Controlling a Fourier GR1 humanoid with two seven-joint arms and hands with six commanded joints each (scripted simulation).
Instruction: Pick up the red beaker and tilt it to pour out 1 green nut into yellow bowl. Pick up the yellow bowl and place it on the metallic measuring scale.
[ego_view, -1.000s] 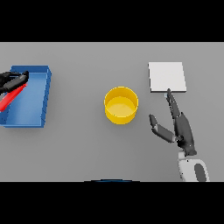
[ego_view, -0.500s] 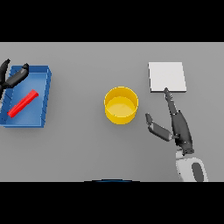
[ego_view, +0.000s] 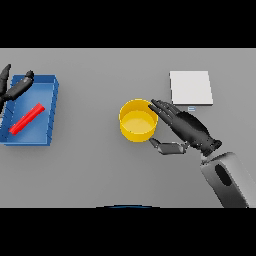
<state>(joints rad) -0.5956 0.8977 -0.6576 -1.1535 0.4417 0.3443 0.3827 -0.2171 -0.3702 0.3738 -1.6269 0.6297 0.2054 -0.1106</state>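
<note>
- Head view shows me the yellow bowl (ego_view: 136, 120) on the table, touching or just short of the right hand's fingertips, on that hand's left side.
- My right hand (ego_view: 186, 129) is spread wide, fingers straight along the bowl's far-right rim and thumb reaching under toward it; nothing is clamped yet.
- I judge the pouring stage over and the bowl pickup just starting; lift and placement remain.
- The metallic measuring scale (ego_view: 190, 87) lies beyond the right hand, a little to its right, bare on top.
- The red beaker (ego_view: 27, 118) lies on its side in the blue tray (ego_view: 52, 112), far to the left of the right hand.
- My left hand (ego_view: 16, 88) hovers over the tray's far corner, fingers loosely apart, holding nothing; the frame edge cuts it off.
- I can't make out any green nut inside the bowl, so the pour stays unconfirmed.
</note>
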